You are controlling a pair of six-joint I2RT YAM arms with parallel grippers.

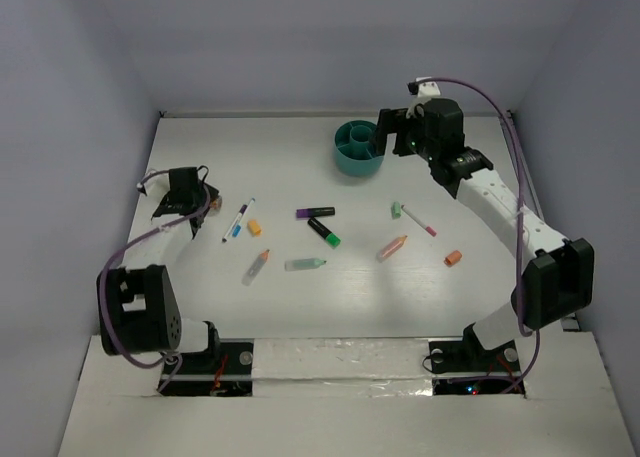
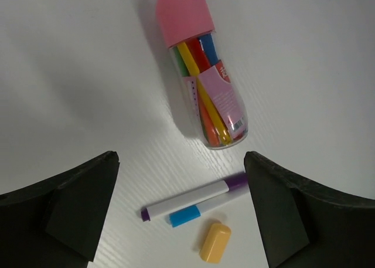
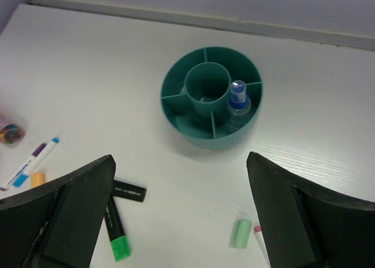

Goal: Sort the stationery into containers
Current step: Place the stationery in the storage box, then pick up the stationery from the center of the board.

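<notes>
The right gripper (image 3: 184,216) is hanging released and empty near the teal organiser (image 3: 205,143), where the blue-capped bottle (image 3: 238,101) is standing in a ring compartment. The left gripper (image 2: 183,204) is hovering spread and empty to the left of a purple-and-white pen (image 2: 190,199), with an orange cap (image 2: 215,242) and a pink-capped tube (image 2: 202,74) crowding close. Descending here, it is risking pinching two items together or rolling the round tube across the desk (image 1: 200,147).

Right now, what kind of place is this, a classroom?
Probably a robot test booth, not a classroom: white table boxed by plain walls, left arm and right arm bolted at its edge, pens scattered near a teal organiser.
</notes>
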